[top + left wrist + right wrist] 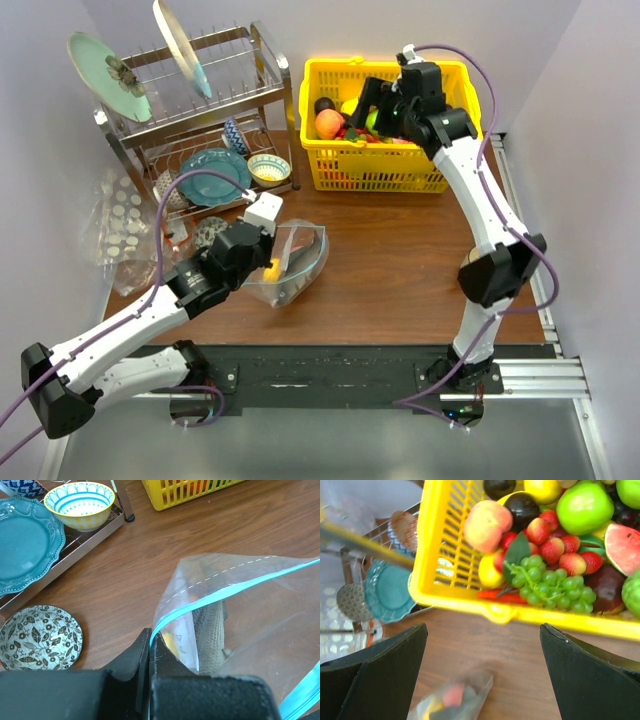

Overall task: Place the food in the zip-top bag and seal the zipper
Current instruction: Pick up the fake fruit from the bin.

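The right end effector (384,104) hangs over the yellow basket (380,172) at the far right of the tabletop (400,250), its jaws spread wide with nothing between them. In the right wrist view the food sits just beyond and below the open jaws: a peach (487,525) at the left of the heap, a bunch of green grapes (546,582) nearest the basket's front wall, and a green apple (585,505) farther back. So the coming pick looks like a short drop forward and down, and the grapes and the peach are the closest pieces.

The left end effector (150,639) is closed tight on the edge of the zip-top bag (240,615), pinching it right at the teal zipper (225,592) and holding the mouth up off the wood. The bag rests near the middle of the tabletop, to the near left of the basket and well apart from it. The zipper strip runs away from the pinch toward the right. A grey textured piece (210,627) and something yellow show through the plastic.

The right arm is plainly the nearer one to the basket. The left arm is tied up with the bag, so any carry would go from far right to near left, toward that raised mouth
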Robot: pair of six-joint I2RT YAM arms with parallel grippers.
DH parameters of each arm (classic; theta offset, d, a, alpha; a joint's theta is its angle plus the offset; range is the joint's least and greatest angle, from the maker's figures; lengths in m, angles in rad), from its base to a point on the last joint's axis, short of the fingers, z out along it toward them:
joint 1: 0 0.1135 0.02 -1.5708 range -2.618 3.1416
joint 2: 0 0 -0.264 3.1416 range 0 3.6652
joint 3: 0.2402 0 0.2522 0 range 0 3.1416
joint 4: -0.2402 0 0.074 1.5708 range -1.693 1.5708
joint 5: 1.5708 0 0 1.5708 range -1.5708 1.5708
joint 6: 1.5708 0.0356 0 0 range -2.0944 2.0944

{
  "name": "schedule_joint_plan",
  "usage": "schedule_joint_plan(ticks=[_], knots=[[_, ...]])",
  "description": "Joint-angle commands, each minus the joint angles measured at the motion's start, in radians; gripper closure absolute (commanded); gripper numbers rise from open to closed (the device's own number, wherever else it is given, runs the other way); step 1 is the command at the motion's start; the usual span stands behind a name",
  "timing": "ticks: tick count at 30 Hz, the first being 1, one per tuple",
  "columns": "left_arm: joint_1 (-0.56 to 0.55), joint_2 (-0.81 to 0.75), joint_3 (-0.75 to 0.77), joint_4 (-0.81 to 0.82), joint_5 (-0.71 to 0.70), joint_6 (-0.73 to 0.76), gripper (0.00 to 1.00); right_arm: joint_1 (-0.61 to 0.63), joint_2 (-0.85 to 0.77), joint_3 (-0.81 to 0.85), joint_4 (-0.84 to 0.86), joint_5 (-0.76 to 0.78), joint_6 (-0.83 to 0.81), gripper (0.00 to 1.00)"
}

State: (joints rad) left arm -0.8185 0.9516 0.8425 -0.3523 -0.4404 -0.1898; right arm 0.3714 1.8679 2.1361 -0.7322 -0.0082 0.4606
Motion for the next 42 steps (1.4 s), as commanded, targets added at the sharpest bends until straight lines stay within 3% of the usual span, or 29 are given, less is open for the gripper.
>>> schedule_joint_plan(ticks=[1, 5, 17, 30, 34, 37, 42], knots=[[0.007, -0.002, -0.005, 0.072, -0.029, 0.01, 1.0, 0.006, 0.085, 0.129, 0.089, -0.096, 0.016, 0.01], [0.005, -0.001, -0.011, 0.081, -0.04, 0.016, 1.0, 0.006, 0.212, 0.25, 0.131, -0.096, 0.041, 0.02], [0.012, 0.007, -0.011, 0.078, -0.067, 0.024, 1.0, -0.02, 0.546, 0.375, 0.359, -0.168, 0.245, 0.04], [0.012, -0.016, -0.019, 0.084, -0.066, 0.029, 1.0, -0.019, 0.683, 0.413, 0.455, -0.107, 0.32, 0.07], [0.012, -0.02, -0.02, 0.082, -0.072, 0.03, 1.0, -0.017, 0.715, 0.423, 0.488, -0.116, 0.354, 0.24], [0.013, -0.022, -0.019, 0.082, -0.073, 0.03, 1.0, -0.017, 0.726, 0.416, 0.504, -0.148, 0.369, 0.51], [0.012, -0.025, -0.022, 0.082, -0.075, 0.03, 1.0, -0.017, 0.633, 0.308, 0.554, -0.167, 0.368, 0.61]])
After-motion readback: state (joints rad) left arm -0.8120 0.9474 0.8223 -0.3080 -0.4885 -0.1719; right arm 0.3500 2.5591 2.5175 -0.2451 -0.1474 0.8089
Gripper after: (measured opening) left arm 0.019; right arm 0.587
